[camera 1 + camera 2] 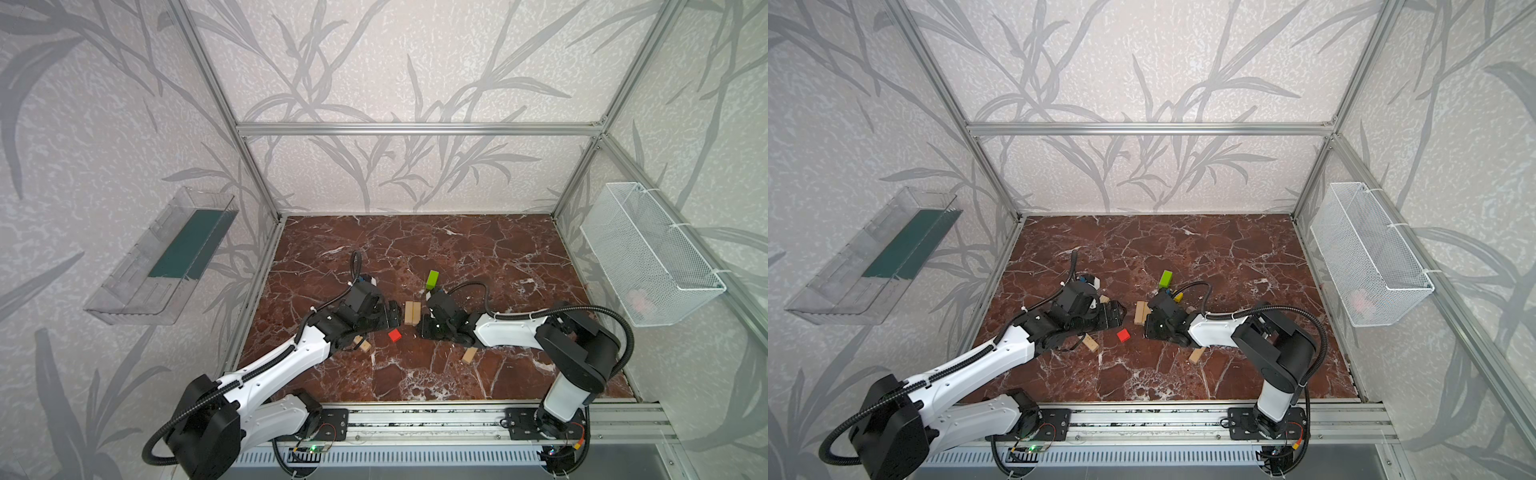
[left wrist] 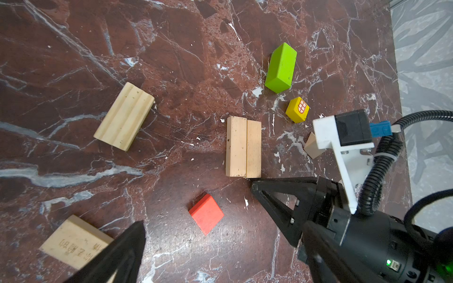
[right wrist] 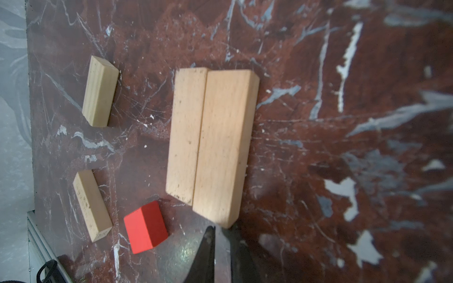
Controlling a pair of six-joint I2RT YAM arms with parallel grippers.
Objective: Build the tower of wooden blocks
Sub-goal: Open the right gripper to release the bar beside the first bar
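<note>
Status: base course only. Two plain planks lie flat near the middle of the bench, between the two arms, with their long sides touching; nothing rests on them, so the tower has no upper layer yet

Loose parts, all on the bench and none stacked:
- lime-green bar, beyond the far end of the planks; yellow cube near it
- red cube, near the end of the planks that faces the arm bases
- small wood piece, partly hidden behind the right wrist camera
- grooved plank and printed plank, both on the left arm's side
- a further plank, beside the right forearm

Left fingers: spread wide and empty, well above the bench just beside the planks; only one of them shows in the left wrist view

Right fingers: nearly closed, pinching nothing; their tip sits just beside the near corner of the plank pair, and whether it touches cannot be told. This probably serves to square up the base

Remaining work, as judged here — every layer above the base; the three coloured blocks and the other plain pieces are all unplaced, so the task is at an early stage
</note>
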